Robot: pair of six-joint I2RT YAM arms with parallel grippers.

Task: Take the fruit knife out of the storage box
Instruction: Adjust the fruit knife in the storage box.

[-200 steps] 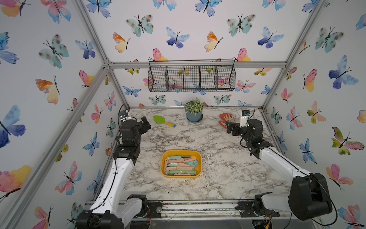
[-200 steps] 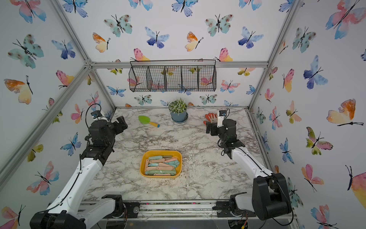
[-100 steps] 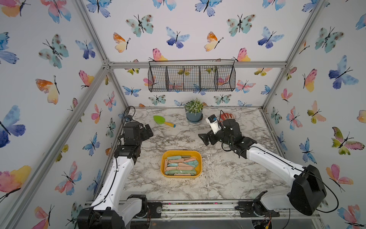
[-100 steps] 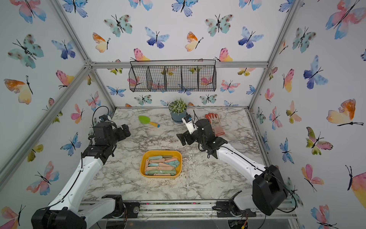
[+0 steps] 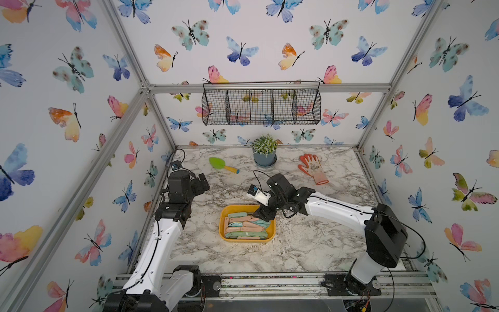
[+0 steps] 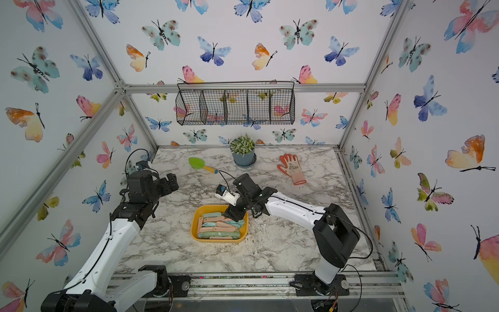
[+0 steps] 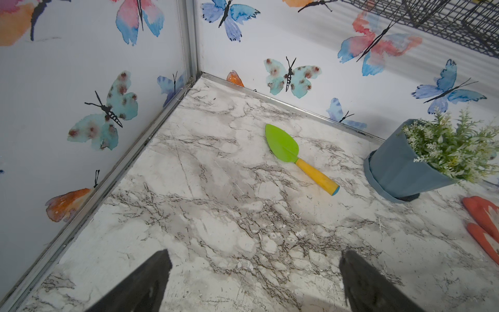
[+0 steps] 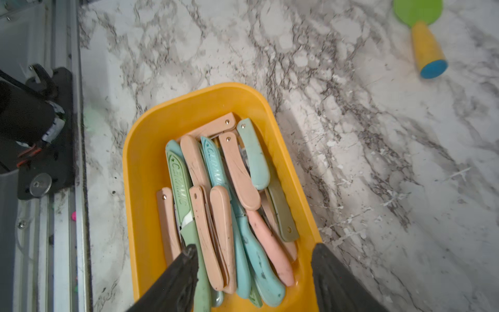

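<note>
The storage box [image 5: 222, 224] [image 6: 194, 227] is a shallow yellow-orange tub in the middle of the marble table. Several folding fruit knives [image 5: 244, 229] [image 6: 218, 229] with pink, teal and green handles lie piled in it. My right gripper [image 5: 263, 216] [image 6: 235, 214] hangs over the box's back right end, pointing down into it. In the right wrist view its jaws [image 8: 254, 248] stand open above the knives [image 8: 237, 173]: one finger is over a green knife, the other over the box's rim [image 8: 140, 167]. They hold nothing. My left gripper [image 5: 202, 183] [image 7: 256, 254] is open above bare table at the left.
A green trowel with a yellow handle [image 5: 222, 164], a potted plant [image 5: 264, 151] and an orange glove [image 5: 313, 168] lie along the back of the table. A black wire basket [image 5: 260, 106] hangs on the back wall. The arms' rail runs along the front edge.
My right arm has swung from the back right, near the glove, to over the storage box, and its jaws have narrowed somewhat. The left arm has leaned slightly towards the table's middle.
</note>
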